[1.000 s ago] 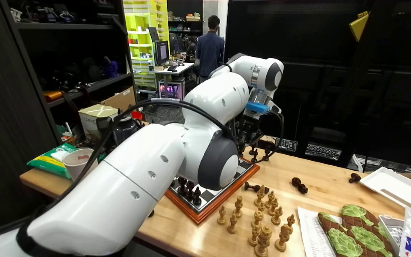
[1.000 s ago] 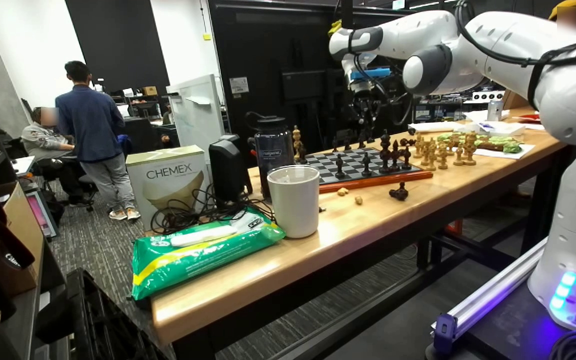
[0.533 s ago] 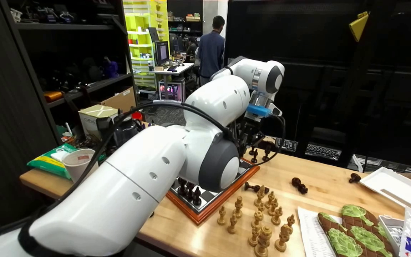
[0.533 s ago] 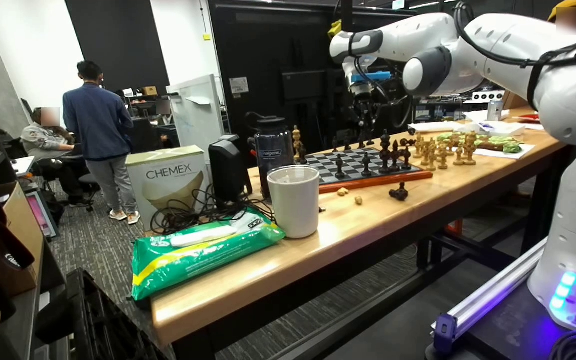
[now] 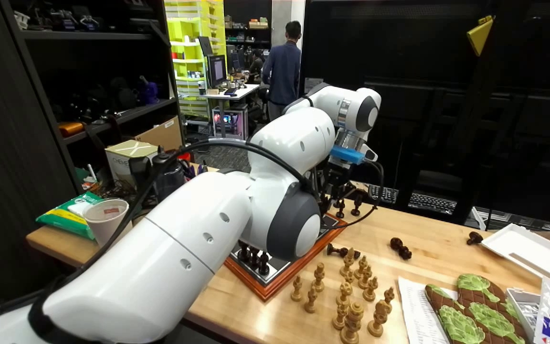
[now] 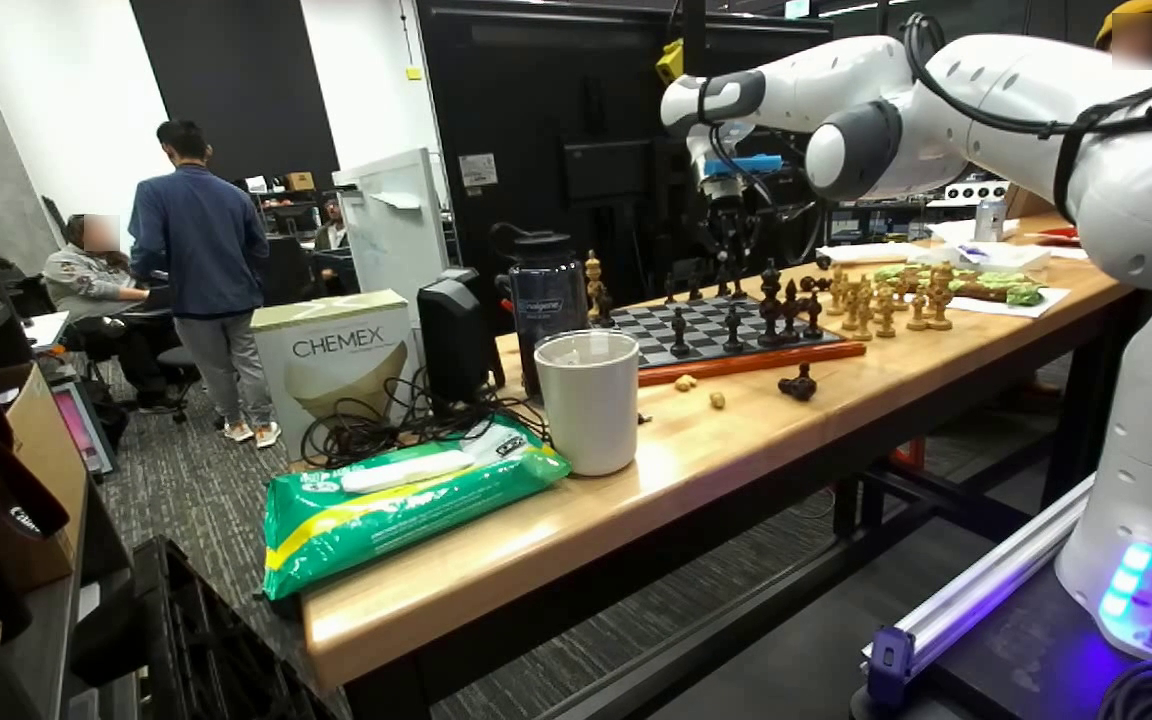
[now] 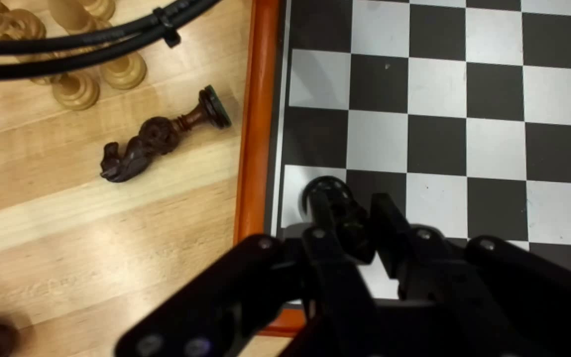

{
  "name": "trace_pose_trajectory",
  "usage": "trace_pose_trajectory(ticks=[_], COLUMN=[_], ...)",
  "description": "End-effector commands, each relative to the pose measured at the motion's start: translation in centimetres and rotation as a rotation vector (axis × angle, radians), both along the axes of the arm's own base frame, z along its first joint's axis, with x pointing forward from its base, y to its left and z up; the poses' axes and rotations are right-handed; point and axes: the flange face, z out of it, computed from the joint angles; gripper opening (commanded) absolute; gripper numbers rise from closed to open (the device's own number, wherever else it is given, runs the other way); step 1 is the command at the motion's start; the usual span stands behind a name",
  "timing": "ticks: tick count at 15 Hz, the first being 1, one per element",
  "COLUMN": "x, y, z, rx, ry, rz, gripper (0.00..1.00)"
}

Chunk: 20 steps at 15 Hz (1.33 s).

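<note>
In the wrist view my gripper (image 7: 351, 202) is shut on a dark chess piece (image 7: 351, 223), which sits between the two black fingertips. The piece's round base shows over a white square near the board's edge; whether it touches the board I cannot tell. The chessboard (image 7: 493, 148) has a red-brown wooden rim. Outside that rim a dark knight-like piece (image 7: 159, 136) lies on its side. In an exterior view the gripper (image 6: 731, 245) hangs over the far side of the board (image 6: 671, 320); in an exterior view the arm's elbow (image 5: 291, 224) partly hides it.
Several light chess pieces (image 5: 352, 322) stand beside the board, near a patterned oven mitt (image 5: 475, 306) and a white tray (image 5: 533, 253). More dark pieces (image 6: 772, 310) stand on the board. A white cup (image 6: 588, 410) and dark bottle (image 6: 546, 300) are at its other end.
The arm and gripper have come down toward the board, mostly in the last half second. The gripper has stayed shut. Standing pieces around it look unmoved.
</note>
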Motion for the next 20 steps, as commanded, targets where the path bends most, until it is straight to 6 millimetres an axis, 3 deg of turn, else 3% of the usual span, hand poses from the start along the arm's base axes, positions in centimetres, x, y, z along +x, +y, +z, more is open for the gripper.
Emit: trace_pose_trajectory(ticks=[1,20], x=[0.3,1.5], y=[-0.3,-0.8], z=[0.3,0.7], rx=[-0.016,-0.046], ry=[-0.037,-0.123], rz=[0.046,0.101], gripper=[0.06,0.06])
